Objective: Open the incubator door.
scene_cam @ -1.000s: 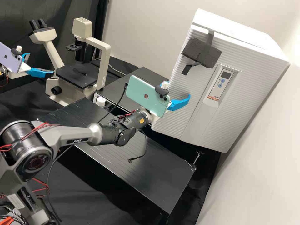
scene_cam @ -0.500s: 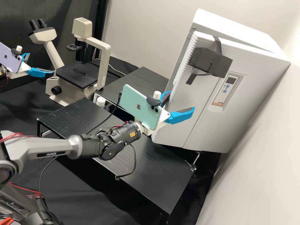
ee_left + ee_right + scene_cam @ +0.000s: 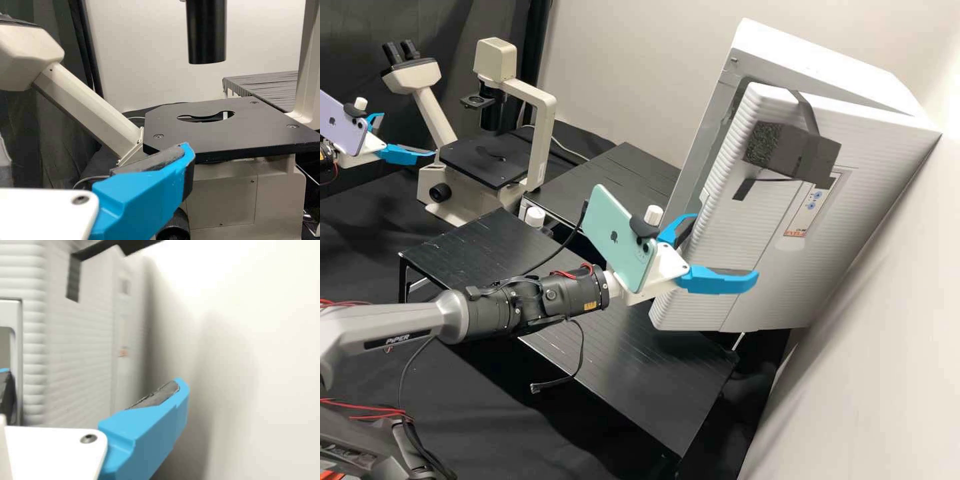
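The white incubator (image 3: 840, 73) stood on a black bench (image 3: 633, 347), its whole top and leaning outline given by the high view, while the right wrist view gave a close look at its ridged front. Its door (image 3: 727, 220) was ajar, swung out from the body along its free side, with a dark gap behind the edge; in the right wrist view a grey frame with a recess lined that edge, cut off by the border. The high view gave the microscope (image 3: 537, 103) nearly whole, its foot partly hidden by the bench; the left wrist view added the round-cornered opening in its black stage (image 3: 200, 140). The right gripper (image 3: 725, 245) had its fingers apart, one on either side of the door's edge, and whether either pressed on it could not be told. The left gripper (image 3: 410, 133) was beside the microscope, fingers spread too, a single one cut off at the bottom in its own view. A mint phone (image 3: 613, 233) and a lilac phone (image 3: 340, 127), the latter cropped by the border, were mounted on the arms. A dark foam block (image 3: 797, 153), strapped to the door, hid part of the control panel (image 3: 803, 217), which was hard to make out from the right wrist.
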Motion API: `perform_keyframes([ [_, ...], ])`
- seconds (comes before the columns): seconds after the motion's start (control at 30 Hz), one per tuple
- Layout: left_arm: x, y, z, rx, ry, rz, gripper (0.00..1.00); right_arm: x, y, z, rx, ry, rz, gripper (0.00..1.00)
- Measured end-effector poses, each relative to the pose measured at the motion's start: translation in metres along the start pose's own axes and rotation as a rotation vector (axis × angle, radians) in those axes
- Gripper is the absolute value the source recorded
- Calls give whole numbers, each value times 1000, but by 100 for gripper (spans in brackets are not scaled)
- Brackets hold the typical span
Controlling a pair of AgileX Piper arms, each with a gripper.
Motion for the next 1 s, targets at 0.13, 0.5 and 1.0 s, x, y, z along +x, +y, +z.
perform_keyframes([
  [0.13, 0, 0, 0, 0, 0, 0, 100, -11, 6, 6, 44, -45, 99, 100],
  [0.5, 0, 0, 0, 0, 0, 0, 100, -41, 8, -6, 69, 53, 213, 100],
  [1.0, 0, 0, 0, 0, 0, 0, 100, -82, -3, -28, 253, 654, 186, 100],
])
